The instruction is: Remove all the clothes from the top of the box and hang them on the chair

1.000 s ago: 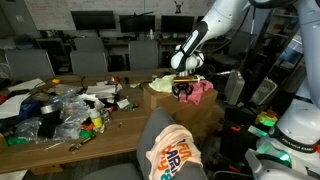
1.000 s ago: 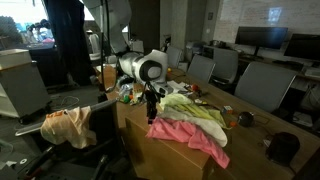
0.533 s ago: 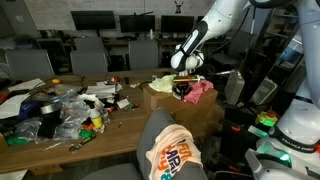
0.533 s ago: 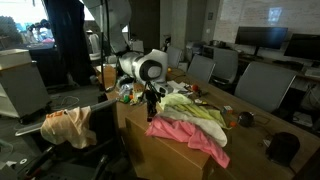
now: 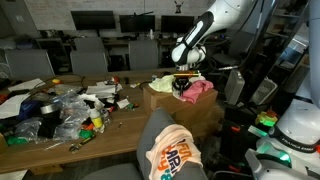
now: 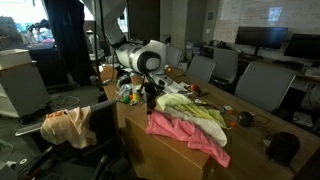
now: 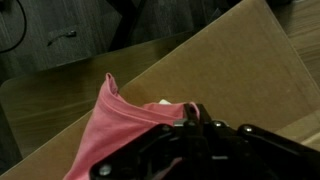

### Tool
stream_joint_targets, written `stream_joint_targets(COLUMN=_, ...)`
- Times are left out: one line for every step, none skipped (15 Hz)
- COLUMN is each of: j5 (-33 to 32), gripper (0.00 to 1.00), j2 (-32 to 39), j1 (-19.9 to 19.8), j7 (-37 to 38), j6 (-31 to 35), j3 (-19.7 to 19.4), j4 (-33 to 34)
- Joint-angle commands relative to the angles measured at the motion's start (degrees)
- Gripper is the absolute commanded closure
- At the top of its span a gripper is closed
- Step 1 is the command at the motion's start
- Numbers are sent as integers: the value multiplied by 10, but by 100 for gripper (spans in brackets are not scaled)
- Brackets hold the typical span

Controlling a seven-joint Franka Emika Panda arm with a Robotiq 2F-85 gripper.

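Clamped tight on a fold of the pink garment (image 6: 188, 135) with the gripper (image 6: 150, 100), just above the box (image 6: 150, 160). Other clothes (image 6: 197, 108) heaped beside it on the box top; peach garment (image 5: 172, 155) draped over the chair (image 5: 150, 128)

White rounded arm (image 5: 222, 18), black joint rings, seemingly black gripper (image 6: 151, 102)

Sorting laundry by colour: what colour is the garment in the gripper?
The garment is plain pink, clearest in the wrist view, pinched in the gripper.
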Motion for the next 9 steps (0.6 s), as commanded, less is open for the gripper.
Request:
stream_joint_targets(j5=-16, gripper=99, j2=-101, j1=24, j7=2, j6=-1, j3=-13, j4=-66)
stream_joint_targets(j5=-21, gripper=99, j2=-129, j1=28, j7=5, j6=1, j3=-13, j4=-84)
stream_joint_targets(j5=-26, gripper=99, j2=-156, j1=32, j7=8, j6=1, j3=-12, j4=-100)
stream_joint_targets(j5=-35, gripper=99, j2=-188, j1=36, j7=11, j6=-1, j3=-10, j4=-116)
stream_joint_targets(j5=-48, gripper=99, j2=-217, j1=40, j7=17, j6=-4, j3=-8, j4=-130)
stream_joint_targets(j5=-62, gripper=99, j2=-243, j1=41, j7=22, j6=-8, j3=-4, j4=-140)
stream_joint_targets(j5=-80, gripper=99, j2=-275, j1=43, j7=29, j6=-11, j3=0, j4=-152)
stream_joint_targets(j5=-97, gripper=99, j2=-307, j1=43, j7=39, j6=-18, j3=8, j4=-164)
stream_joint_targets(j5=-112, gripper=99, j2=-332, j1=40, j7=45, j6=-23, j3=17, j4=-169)
